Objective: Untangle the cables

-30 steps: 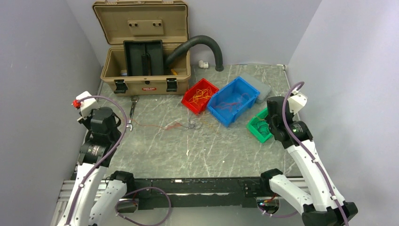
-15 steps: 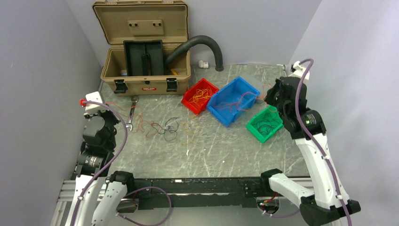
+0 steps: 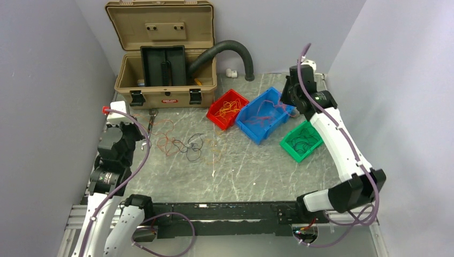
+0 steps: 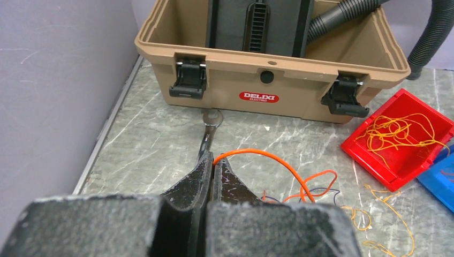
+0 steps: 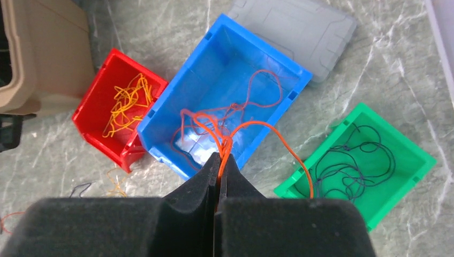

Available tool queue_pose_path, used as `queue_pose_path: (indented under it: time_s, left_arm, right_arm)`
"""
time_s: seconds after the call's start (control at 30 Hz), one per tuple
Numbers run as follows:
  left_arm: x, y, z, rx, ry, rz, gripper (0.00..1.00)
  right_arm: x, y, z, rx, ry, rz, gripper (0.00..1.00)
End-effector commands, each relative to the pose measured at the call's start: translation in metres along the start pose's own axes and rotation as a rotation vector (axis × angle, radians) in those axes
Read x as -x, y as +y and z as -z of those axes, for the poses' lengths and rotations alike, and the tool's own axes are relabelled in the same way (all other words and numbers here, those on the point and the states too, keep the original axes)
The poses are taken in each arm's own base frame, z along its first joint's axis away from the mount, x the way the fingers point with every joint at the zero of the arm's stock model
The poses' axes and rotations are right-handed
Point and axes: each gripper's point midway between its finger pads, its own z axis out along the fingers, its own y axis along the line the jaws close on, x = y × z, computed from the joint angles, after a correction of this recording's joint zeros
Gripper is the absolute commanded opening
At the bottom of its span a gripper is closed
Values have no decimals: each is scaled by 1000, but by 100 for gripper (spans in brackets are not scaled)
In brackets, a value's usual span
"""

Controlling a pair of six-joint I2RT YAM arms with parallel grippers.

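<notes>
cables lie in a loose knot on the left-centre of the table in the top view, near the left gripper. the right gripper hangs over the blue bin, which holds red strands. the red bin holds yellow ones and the green bin dark ones, so we judge the sorting goes by colour.

from the left wrist, our fingers are pinched on an orange-red loop beside the wrench, likely anchoring it.

from the right wrist, our fingers clamp a red strand above the blue bin, probably to drop it there.
</notes>
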Motion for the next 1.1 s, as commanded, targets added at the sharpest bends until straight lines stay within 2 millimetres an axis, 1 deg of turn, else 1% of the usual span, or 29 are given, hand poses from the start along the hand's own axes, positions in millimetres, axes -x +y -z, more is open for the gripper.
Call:
queue_pose_path:
  time_s: [0.0,0.03,0.1,0.2,0.27,0.33,0.37,0.4,0.43,0.47,0.5,0.53,0.57,0.6,0.67,0.73,0.8,0.87,0.93,1.0,1.07]
  left_arm:
    - [24,-11,4,-61,-66,15,0]
    - [24,-11,4,-65,-64,14,0]
    - [23,-13,3,-71,-59,13,0]
    - [23,-15,4,-83,-54,15,0]
    - [23,-15,4,-86,-56,16,0]
    - [23,-16,5,-91,-57,15,0]
    - [24,-17,5,-92,-59,17,0]
    - [24,-17,5,-96,-59,17,0]
    - [23,-18,4,-100,-56,17,0]
    - [22,-19,4,-104,-52,17,0]
    - [21,-20,4,-109,-50,16,0]
    - [22,-21,3,-115,-48,16,0]
    - [22,-22,4,-121,-46,17,0]
    - [22,-24,4,-127,-46,17,0]
    - [22,-26,4,-140,-47,17,0]
    - [23,-27,5,-145,-52,19,0]
    - [24,-27,6,-149,-56,21,0]
    - [24,-28,6,-153,-54,21,0]
    - [24,-29,6,-156,-55,22,0]
    - [24,-28,6,-154,-54,22,0]
    - [24,-27,7,-151,-56,22,0]
  right_arm:
    - [3,24,-23,32,-9,-11,0]
    - [2,29,-30,31,-7,-4,0]
    - [-7,33,-50,3,27,26,0]
    - [-23,28,-75,-68,85,62,0]
    - [-35,27,-88,-96,114,48,0]
    - [-48,33,-101,-63,134,45,0]
    - [-52,40,-106,-19,138,41,0]
    - [-57,46,-110,23,143,38,2]
    - [-61,53,-113,70,152,35,6]
    - [-65,60,-115,111,167,36,16]
    - [-67,62,-116,121,178,38,43]
    - [-68,63,-114,120,187,41,70]
    - [-66,63,-110,120,182,46,85]
    - [-66,63,-105,126,170,55,90]
    - [-59,72,-88,179,113,80,91]
    - [-56,84,-65,236,76,127,91]
    - [-67,100,-49,275,84,192,91]
    - [-90,125,-34,361,120,254,91]
    - [-121,156,-20,476,167,289,91]
    - [-152,183,-9,572,202,307,90]
    - [-175,202,-7,612,225,317,90]
